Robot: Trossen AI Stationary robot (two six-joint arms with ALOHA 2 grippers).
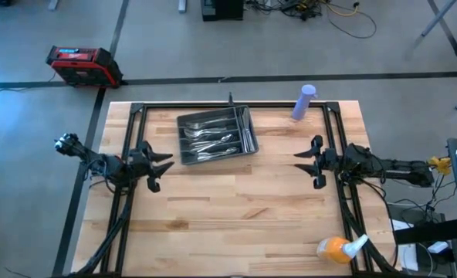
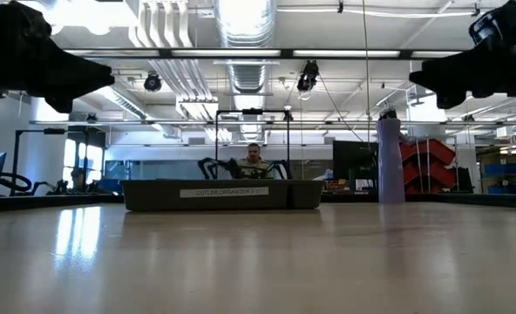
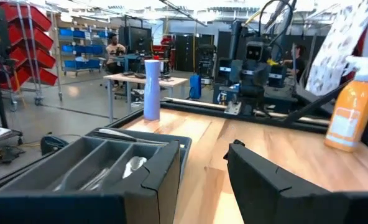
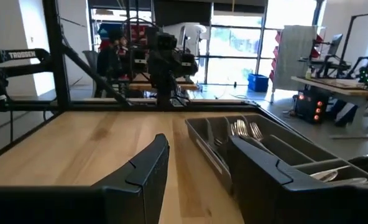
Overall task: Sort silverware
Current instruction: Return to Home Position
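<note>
The silverware (image 1: 213, 139) lies inside a dark grey compartmented tray (image 1: 188, 154) at the table's far middle; spoons and forks show in its compartments (image 4: 246, 129), (image 3: 131, 167). My left gripper (image 1: 165, 164) hovers open above the table at the left, just left of the tray's near corner. My right gripper (image 1: 304, 160) hovers open at the right, well clear of the tray. Both point toward the table's middle and hold nothing.
A lilac cylinder (image 1: 303, 103) stands at the far edge, right of the tray. An orange spray bottle (image 1: 338, 249) stands at the near right corner. A dark frame (image 1: 136, 116) runs along the table's sides. Bare wood (image 1: 236, 201) spans the middle and near part.
</note>
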